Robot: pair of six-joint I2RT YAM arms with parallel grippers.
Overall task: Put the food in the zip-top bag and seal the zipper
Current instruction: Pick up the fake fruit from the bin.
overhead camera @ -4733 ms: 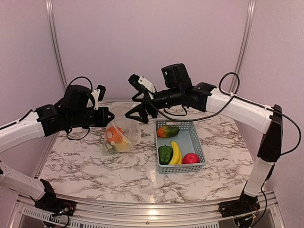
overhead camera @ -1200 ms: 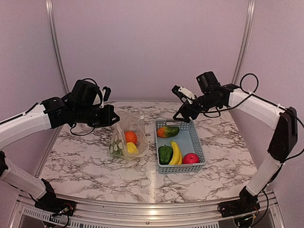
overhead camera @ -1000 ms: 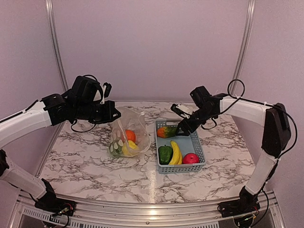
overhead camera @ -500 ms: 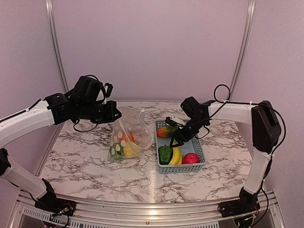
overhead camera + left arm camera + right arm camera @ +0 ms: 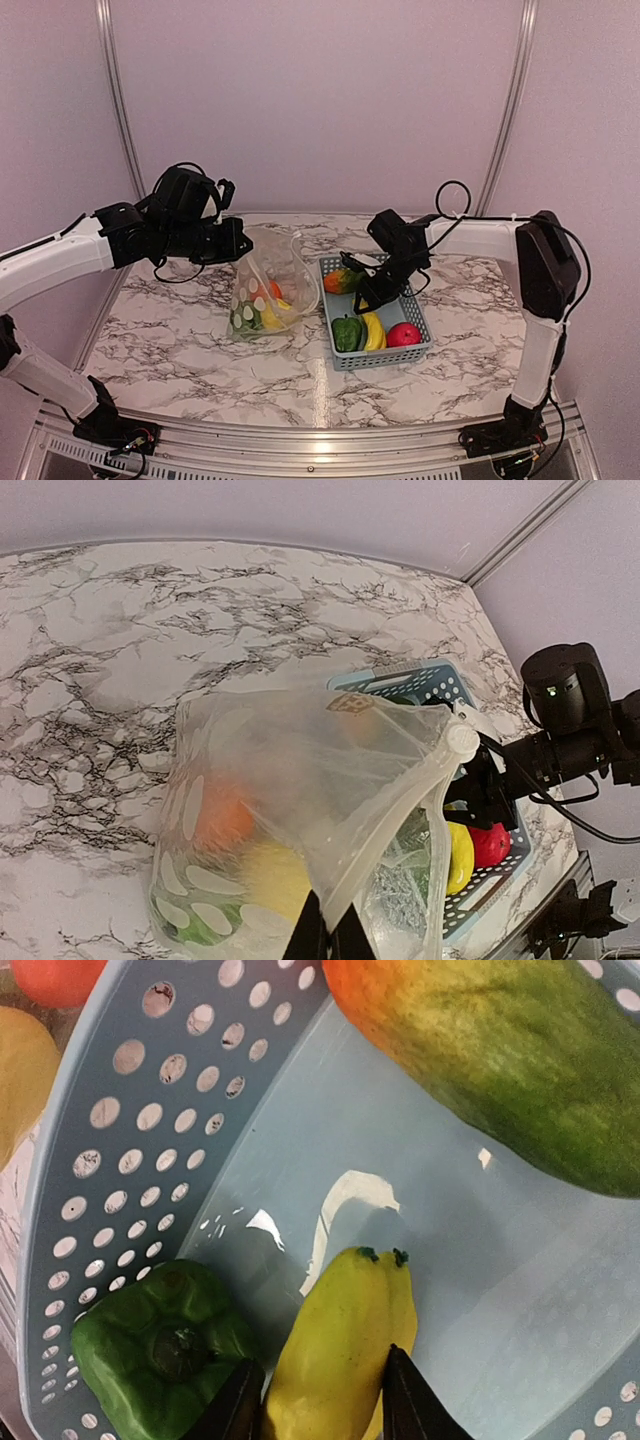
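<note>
My left gripper [image 5: 236, 246] is shut on the mouth edge of the zip-top bag [image 5: 270, 285], holding it up with the mouth gaping toward the basket. Its fingertips [image 5: 328, 935] pinch the clear film just below the zipper [image 5: 395, 815]. An orange [image 5: 225, 815], a yellow piece [image 5: 270, 875] and something green lie inside the bag. My right gripper [image 5: 368, 300] is down in the basket, its fingers pressed against both sides of the yellow banana [image 5: 340, 1350], which lies on the basket floor. Beside the banana sit the green pepper [image 5: 160, 1345] and, farther off, a green-orange piece [image 5: 500, 1070]. The red apple [image 5: 402, 335] is in the basket's near corner.
The light-blue basket [image 5: 426, 318] stands right of the bag on the marble table [image 5: 200, 380], its perforated wall [image 5: 150, 1130] close to my right fingers. The pepper almost touches the left finger. The bag's open edge hangs just left of the basket rim.
My right arm has swung down from above the basket into it, and its jaws have narrowed round the banana. The basket has shifted slightly left. The left gripper still holds the bag.
</note>
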